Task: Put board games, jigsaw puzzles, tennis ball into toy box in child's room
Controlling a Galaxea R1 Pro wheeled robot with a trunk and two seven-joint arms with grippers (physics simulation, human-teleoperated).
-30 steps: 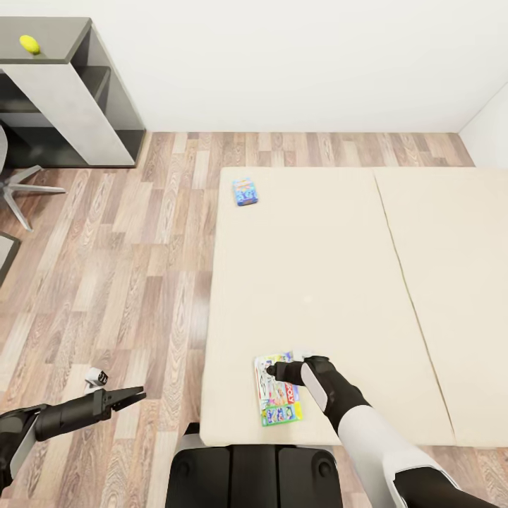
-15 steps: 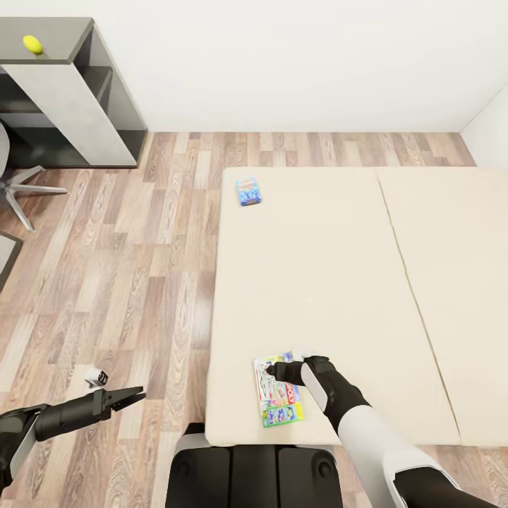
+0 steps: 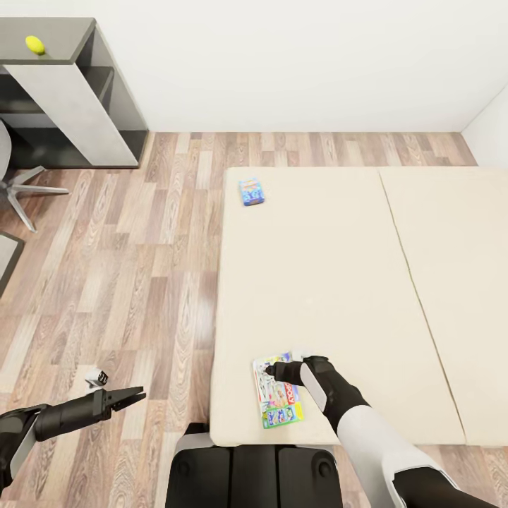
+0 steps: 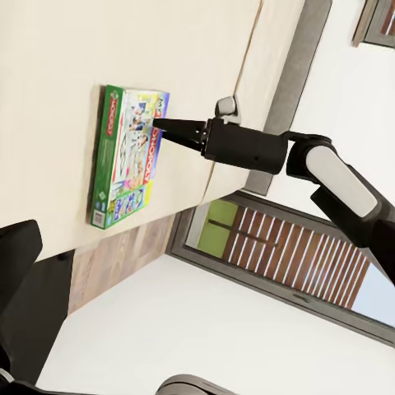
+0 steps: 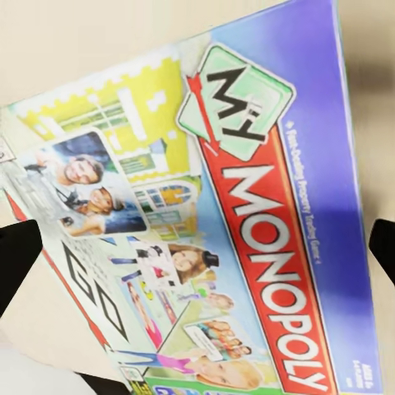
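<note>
Head view: the right gripper [image 3: 274, 370] sits over the Monopoly box [image 3: 276, 390], which lies flat near the bed [image 3: 317, 282] edge closest to the robot; its fingertips are at the box's far end, and whether they pinch it I cannot tell. The smaller blue-teal game [image 3: 251, 191] lies well ahead of that gripper, the tennis ball [image 3: 34, 44] far off to its left. The left gripper [image 3: 130, 396] hovers over the floor, fingers apart.

Left wrist view: the right gripper [image 4: 162, 126] points at the box's [image 4: 127, 152] edge, jaws open.

Right wrist view: the lid [image 5: 197, 222] is close beneath, dark finger pads at either side. A flat box offers little purchase; a shallow pinch could slip or push it over the mattress edge.
</note>
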